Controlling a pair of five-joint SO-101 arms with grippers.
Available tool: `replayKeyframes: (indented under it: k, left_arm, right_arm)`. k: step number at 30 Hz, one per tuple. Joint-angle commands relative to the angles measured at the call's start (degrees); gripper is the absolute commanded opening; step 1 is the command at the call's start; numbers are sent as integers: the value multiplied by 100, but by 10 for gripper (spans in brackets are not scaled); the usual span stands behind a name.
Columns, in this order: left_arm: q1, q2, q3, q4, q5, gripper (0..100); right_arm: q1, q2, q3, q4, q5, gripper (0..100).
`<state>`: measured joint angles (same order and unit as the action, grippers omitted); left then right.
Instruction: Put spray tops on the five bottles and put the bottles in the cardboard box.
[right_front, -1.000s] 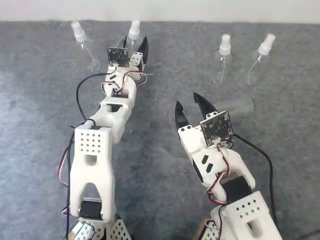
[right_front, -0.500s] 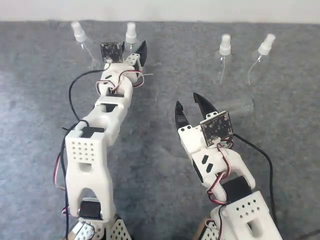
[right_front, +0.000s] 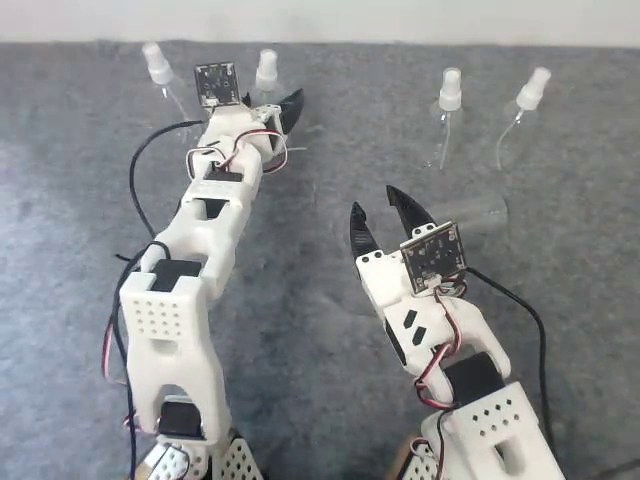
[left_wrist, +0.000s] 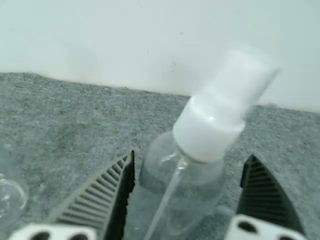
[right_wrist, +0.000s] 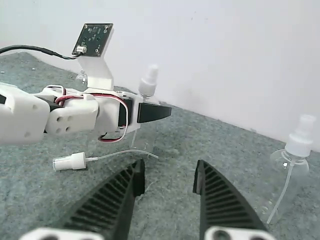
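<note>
1. High view put the far-left bottle (right_front: 157, 68) upright at the back of the grey table (right_front: 80, 250), spray top on, just beside the left arm and untouched.
2. The left gripper (left_wrist: 190, 159) stood wide, one jaw either side of the second bottle (left_wrist: 210, 125). This bottle also had its top on, and I could see no contact with either jaw.
3. I judged the step in hand to be the grasp on this second bottle, ahead of carrying it off to be boxed. The next move called for closing squarely on the clear body below the collar, gently enough that the light bottle neither tipped nor slid away.
4. A loose spray top (right_wrist: 74, 161) lay on its side on the table under the left arm, its tube trailing toward the middle.
5. The right gripper (right_front: 372, 197) hung above the middle of the table, jaws partly parted and holding nothing.
6. A faint clear shape (right_front: 484, 210) sat near it, too dim to name.
7. Two more topped bottles (right_front: 449, 100) (right_front: 531, 95) stood upright at the back right, well apart from both grippers.
8. Against the frame a second before, the left arm had drawn slightly back from the back wall, opening its jaws wider around the second bottle. The right arm and the other bottles had not shifted.
</note>
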<state>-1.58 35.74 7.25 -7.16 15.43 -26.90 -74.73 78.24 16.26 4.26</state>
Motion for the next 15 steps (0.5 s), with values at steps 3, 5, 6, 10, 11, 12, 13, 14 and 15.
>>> replayKeyframes:
  k: [3, 5, 6, 10, 11, 12, 13, 14, 15]
  left_arm:
    - [-35, -545, -180, 18, 26, 316]
    - [-35, -545, -180, 18, 26, 316]
    - [-35, -554, -180, 26, 18, 316]
    - [-44, -668, -119, 70, 18, 316]
    - [-70, -774, -75, 220, 18, 316]
    - [-79, -923, -57, 431, 18, 316]
    - [-88, -1090, -40, 686, 26, 316]
    - [-97, -1275, -31, 967, 35, 316]
    - [-97, -1442, -31, 1240, 53, 316]
  right_arm:
    - [84, -101, -70, -127, 53, 147]
    - [84, -101, -70, -127, 53, 147]
    - [84, -101, -70, -127, 53, 147]
    - [84, -101, -70, -127, 62, 147]
    - [92, -101, -70, -127, 62, 147]
    - [92, -101, -70, -127, 62, 147]
    - [92, -101, -70, -127, 62, 147]
    - [92, -101, -70, -127, 62, 147]
    - [92, -101, -70, -127, 62, 147]
